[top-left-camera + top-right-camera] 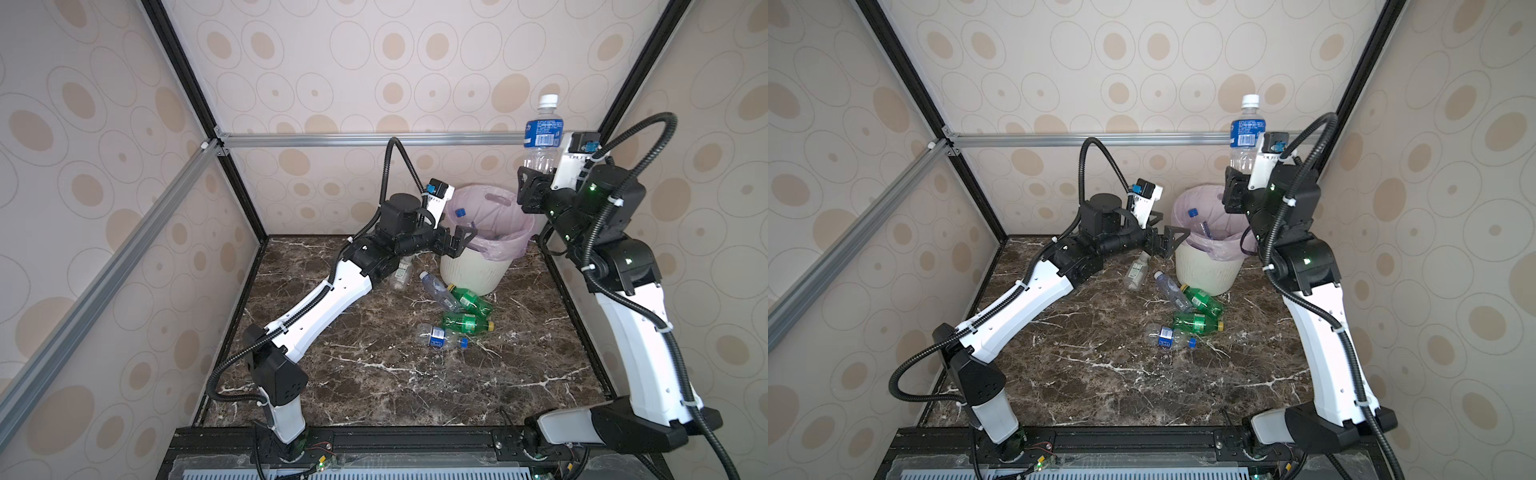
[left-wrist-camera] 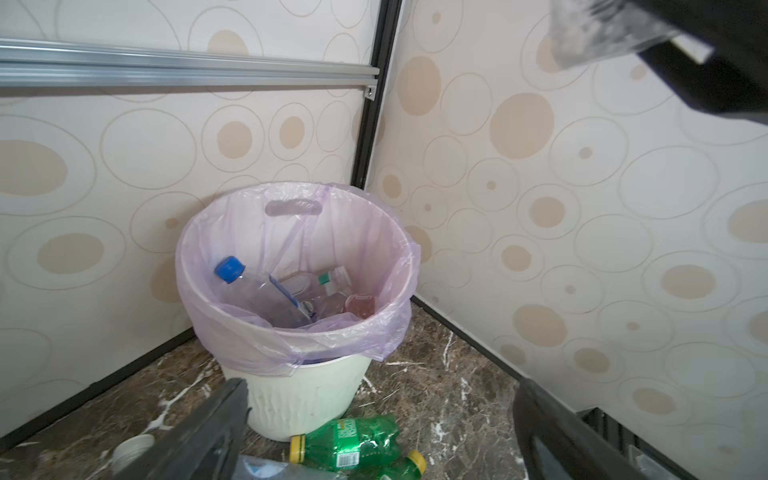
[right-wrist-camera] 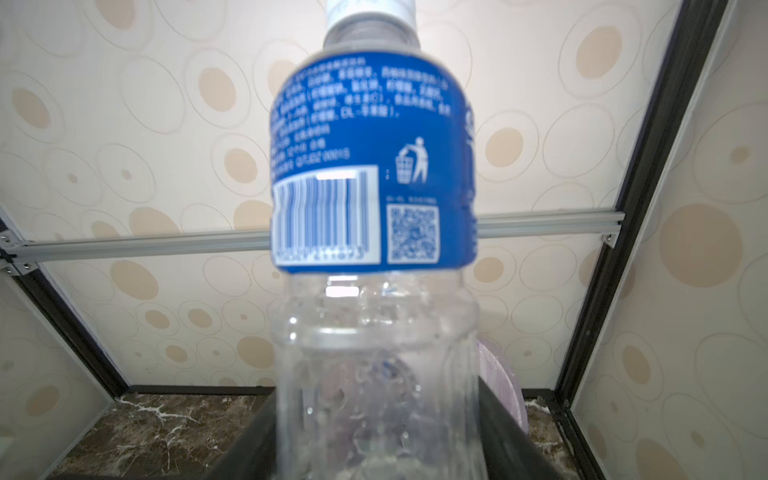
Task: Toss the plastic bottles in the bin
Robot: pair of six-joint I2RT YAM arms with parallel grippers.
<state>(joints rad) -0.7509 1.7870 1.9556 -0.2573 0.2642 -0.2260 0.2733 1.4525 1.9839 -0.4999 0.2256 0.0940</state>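
Bin (image 2: 307,399): one, cream-white, ribbed, lined with a pale lilac bag (image 2: 291,232).
Green bottles (image 1: 471,300) lying on the table (image 1: 374,374): two.
Clear bottles (image 1: 436,291) lying on the table: three.
Blue-labelled, white-capped bottle (image 1: 542,133) held aloft: one.
Bottles inside the bin (image 2: 257,291): at least three visible; any others cannot be counted.

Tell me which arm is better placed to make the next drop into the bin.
Right. The right gripper holds the blue-labelled bottle upright, raised beside the bin. The left gripper is open and empty, so it must pick first.
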